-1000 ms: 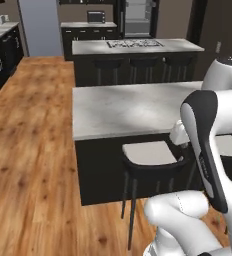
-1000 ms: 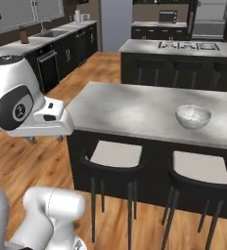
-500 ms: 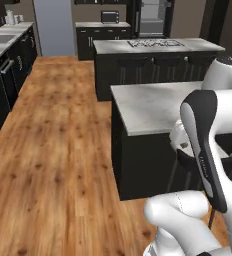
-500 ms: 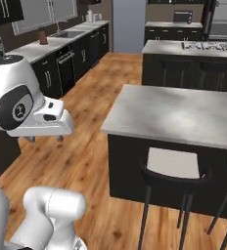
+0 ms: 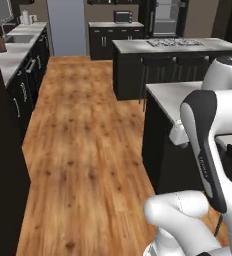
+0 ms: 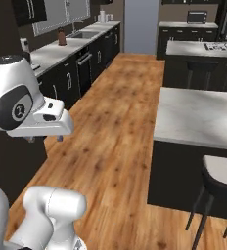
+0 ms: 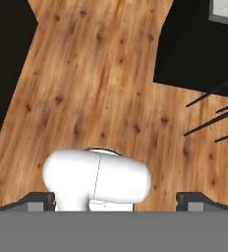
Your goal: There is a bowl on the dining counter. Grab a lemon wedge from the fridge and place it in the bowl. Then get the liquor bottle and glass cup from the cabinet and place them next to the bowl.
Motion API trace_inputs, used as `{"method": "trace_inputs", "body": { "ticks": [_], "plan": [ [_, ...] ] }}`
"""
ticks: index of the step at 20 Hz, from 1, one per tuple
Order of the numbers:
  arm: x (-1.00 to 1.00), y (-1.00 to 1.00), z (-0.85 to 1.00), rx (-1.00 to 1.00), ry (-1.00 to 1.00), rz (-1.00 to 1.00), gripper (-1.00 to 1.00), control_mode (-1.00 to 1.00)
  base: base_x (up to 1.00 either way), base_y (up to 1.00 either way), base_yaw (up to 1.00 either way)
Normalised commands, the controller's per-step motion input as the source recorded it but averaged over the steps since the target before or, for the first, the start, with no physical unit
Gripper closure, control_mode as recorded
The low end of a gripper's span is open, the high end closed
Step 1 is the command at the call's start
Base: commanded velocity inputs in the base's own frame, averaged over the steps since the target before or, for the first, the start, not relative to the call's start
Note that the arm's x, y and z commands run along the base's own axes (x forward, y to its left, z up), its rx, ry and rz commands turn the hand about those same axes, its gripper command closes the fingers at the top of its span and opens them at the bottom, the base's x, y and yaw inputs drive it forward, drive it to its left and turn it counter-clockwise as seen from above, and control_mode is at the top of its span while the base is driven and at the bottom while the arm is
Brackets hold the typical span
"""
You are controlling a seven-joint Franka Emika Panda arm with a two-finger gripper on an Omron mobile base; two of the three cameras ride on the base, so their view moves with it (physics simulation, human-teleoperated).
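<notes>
A wood floor (image 5: 83,150) runs between black cabinets (image 6: 71,78) and the marble dining counter (image 6: 203,114); the gripper (image 7: 115,199) gapes wide, empty.

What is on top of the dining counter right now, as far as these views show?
The visible part of the dining counter is bare grey-white marble. A pale-seated stool stands tucked in front of it. The right base view cuts off its far end, and the arm hides part in the left base view.

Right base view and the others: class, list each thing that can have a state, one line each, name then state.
claw, open, holding nothing
stool, upright, beside the dining counter
low cabinets, doors shut
microwave, door shut
</notes>
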Motion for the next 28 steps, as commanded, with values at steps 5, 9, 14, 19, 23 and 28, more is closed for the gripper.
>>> {"method": "trace_inputs", "body": {
  "ticks": [5,9,14,19,23,28],
  "plan": [
    [0.0,0.0,0.0,0.0,0.0,0.0,-1.0,1.0,0.67,0.69,-0.05],
    [0.0,0.0,0.0,0.0,0.0,0.0,-1.0,1.0,1.0,0.34,-0.13],
    [0.0,0.0,0.0,0.0,0.0,0.0,-1.0,1.0,1.0,0.29,-0.17],
    [0.0,0.0,0.0,0.0,0.0,0.0,-1.0,1.0,1.0,0.33,-0.17],
    [0.0,0.0,0.0,0.0,0.0,0.0,-1.0,1.0,1.0,0.38,-0.16],
    [0.0,0.0,0.0,0.0,0.0,0.0,-1.0,1.0,1.0,0.42,-0.13]
  ]
}}
